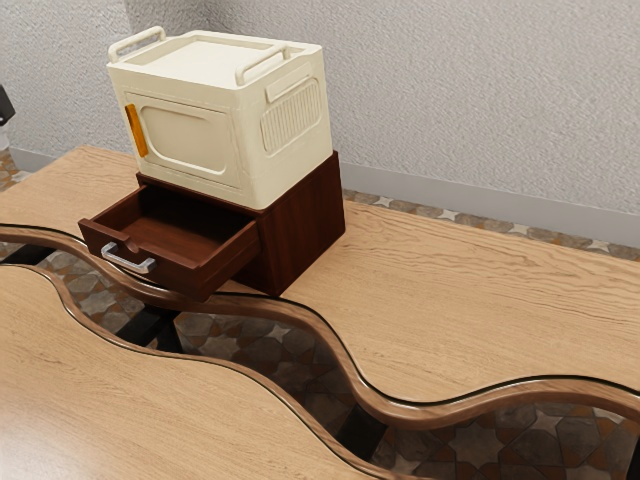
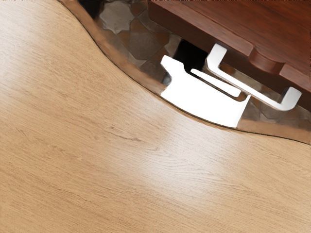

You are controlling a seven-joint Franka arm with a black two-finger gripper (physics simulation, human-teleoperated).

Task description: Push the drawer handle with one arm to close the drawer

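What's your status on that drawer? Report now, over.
Gripper: open or shut, can't tell. Drawer standing open, handle on its front. Cream box atop cabinet, apparently out of the drawer's path.

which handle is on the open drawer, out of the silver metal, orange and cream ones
The silver metal handle, on the front of the dark brown wooden drawer; the orange handle and two cream handles are on the cream box above.
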